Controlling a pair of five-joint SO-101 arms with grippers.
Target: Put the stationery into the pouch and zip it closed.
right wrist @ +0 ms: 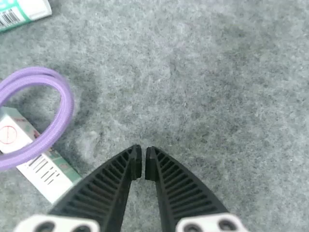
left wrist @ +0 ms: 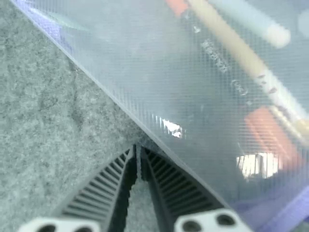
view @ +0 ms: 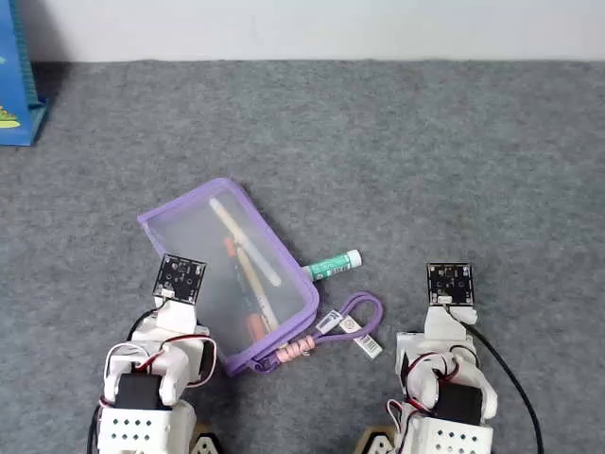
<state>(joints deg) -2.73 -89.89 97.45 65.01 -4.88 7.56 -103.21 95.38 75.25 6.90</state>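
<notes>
A clear pouch [view: 222, 274] with purple trim lies at an angle on the grey carpet, with several pens [view: 248, 270] inside it. A green and white glue stick [view: 333, 266] pokes out at the pouch's open edge. The purple wrist loop [view: 357, 315] and paper tags [view: 356, 336] trail from its near corner. My left gripper [left wrist: 138, 162] is shut with nothing in it, its tips at the edge of the pouch [left wrist: 203, 82]. My right gripper [right wrist: 143, 162] is shut over bare carpet, beside the purple loop [right wrist: 36, 116] and a tag [right wrist: 41, 166].
A blue box [view: 17, 80] stands at the far left edge. A white wall [view: 312, 28] borders the carpet at the back. Open carpet [view: 454, 161] spreads to the right and behind the pouch.
</notes>
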